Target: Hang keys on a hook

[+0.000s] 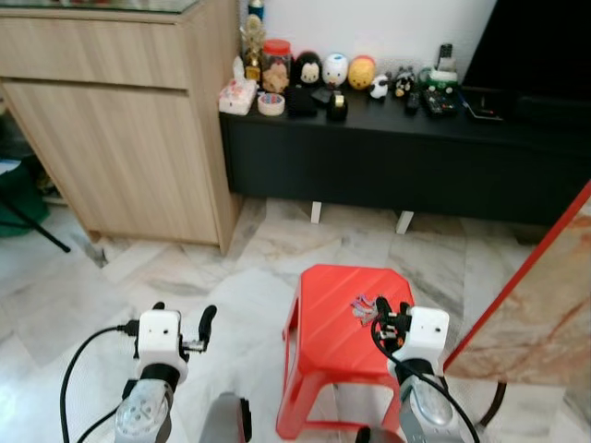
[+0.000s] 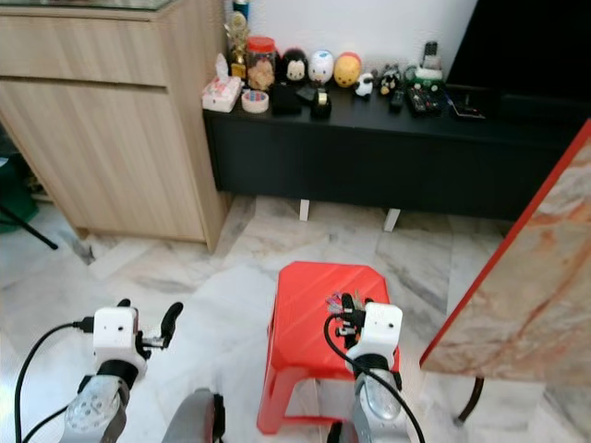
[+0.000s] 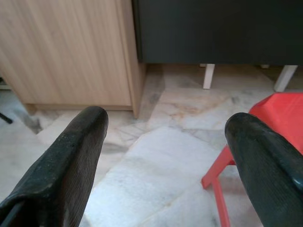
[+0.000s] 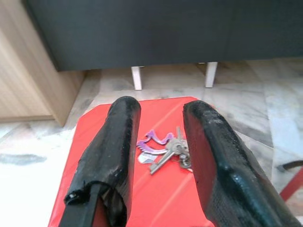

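1. My right gripper (image 4: pixel 158 156) hangs over the red plastic stool (image 1: pixel 328 346), fingers partly spread, nothing clamped between them. The bunch of keys (image 4: pixel 164 149) with its purple tag lies flat on the stool top in the gap between my two fingers, touching neither as far as I can tell.
2. Keys sit toward the right half of the seat, closer to its back edge than the front one, so there's red surface all round them.
3. My left gripper (image 1: pixel 183 323) is out over bare marble floor (image 1: pixel 231 286) to the left of the stool, fingers spread wide, holding nothing.
4. Room-wise: the stool stands alone on the floor, well apart from the black low cabinet (image 1: pixel 397 166) behind it and the light wooden cabinet (image 1: pixel 129 138) off to the left.
5. Tighter on my right: a marble-patterned slab with a red edge (image 1: pixel 540 305) leans in near the stool's right side.
6. The black cabinet's top is crowded with little figurines (image 1: pixel 334 70) and a tape roll (image 1: pixel 271 103).
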You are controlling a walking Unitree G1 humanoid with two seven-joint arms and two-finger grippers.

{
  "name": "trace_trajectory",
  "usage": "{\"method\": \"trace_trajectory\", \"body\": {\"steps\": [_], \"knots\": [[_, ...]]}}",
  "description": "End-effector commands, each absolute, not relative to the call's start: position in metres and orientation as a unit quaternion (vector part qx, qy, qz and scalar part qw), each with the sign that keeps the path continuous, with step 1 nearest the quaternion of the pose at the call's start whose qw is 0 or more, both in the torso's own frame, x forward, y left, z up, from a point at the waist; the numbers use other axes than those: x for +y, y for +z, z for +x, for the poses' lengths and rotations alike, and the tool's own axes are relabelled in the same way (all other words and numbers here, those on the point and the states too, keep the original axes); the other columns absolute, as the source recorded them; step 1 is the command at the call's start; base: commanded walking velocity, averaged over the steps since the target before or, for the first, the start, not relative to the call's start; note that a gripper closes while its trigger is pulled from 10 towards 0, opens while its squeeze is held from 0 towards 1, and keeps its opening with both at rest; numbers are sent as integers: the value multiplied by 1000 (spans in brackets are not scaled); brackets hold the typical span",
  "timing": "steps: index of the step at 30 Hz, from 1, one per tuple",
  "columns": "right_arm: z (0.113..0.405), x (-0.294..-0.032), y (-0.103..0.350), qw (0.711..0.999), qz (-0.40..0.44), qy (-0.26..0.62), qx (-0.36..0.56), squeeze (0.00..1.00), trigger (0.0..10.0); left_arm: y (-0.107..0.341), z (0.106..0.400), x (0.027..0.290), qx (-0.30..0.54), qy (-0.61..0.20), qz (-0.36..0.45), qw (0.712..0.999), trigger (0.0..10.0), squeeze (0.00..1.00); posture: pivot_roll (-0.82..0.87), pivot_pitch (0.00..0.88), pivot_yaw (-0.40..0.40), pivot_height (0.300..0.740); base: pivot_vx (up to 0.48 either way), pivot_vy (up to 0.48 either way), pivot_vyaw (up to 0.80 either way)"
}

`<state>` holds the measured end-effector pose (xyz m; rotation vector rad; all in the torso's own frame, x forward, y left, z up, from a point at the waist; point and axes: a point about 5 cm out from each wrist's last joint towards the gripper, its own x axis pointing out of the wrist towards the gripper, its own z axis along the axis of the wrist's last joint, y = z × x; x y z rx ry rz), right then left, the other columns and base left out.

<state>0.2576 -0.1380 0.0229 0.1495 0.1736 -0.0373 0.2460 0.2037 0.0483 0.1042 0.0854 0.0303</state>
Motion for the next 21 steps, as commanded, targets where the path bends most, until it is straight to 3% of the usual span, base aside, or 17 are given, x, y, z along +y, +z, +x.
{"method": "trace_trajectory", "body": {"steps": [1, 6, 10, 21], "knots": [[258, -139, 23, 993, 80, -22, 86, 0, 10000, 50, 248, 201, 40, 8, 54, 998, 10000, 0, 81, 67, -67, 645, 0, 0, 0], [258, -139, 22, 994, 61, -20, 90, 0, 10000, 51, 249, 200, 40, 4, 53, 998, 10000, 0, 82, 70, -67, 645, 163, 0, 0], [257, -139, 22, 994, 58, -23, 93, 0, 10000, 51, 251, 200, 39, 3, 52, 998, 10000, 0, 78, 69, -67, 645, 291, 0, 653], [258, -140, 22, 993, 62, -28, 95, 0, 10000, 51, 252, 195, 38, -2, 49, 998, 10000, 0, 76, 72, -68, 645, 302, 0, 0]]}}
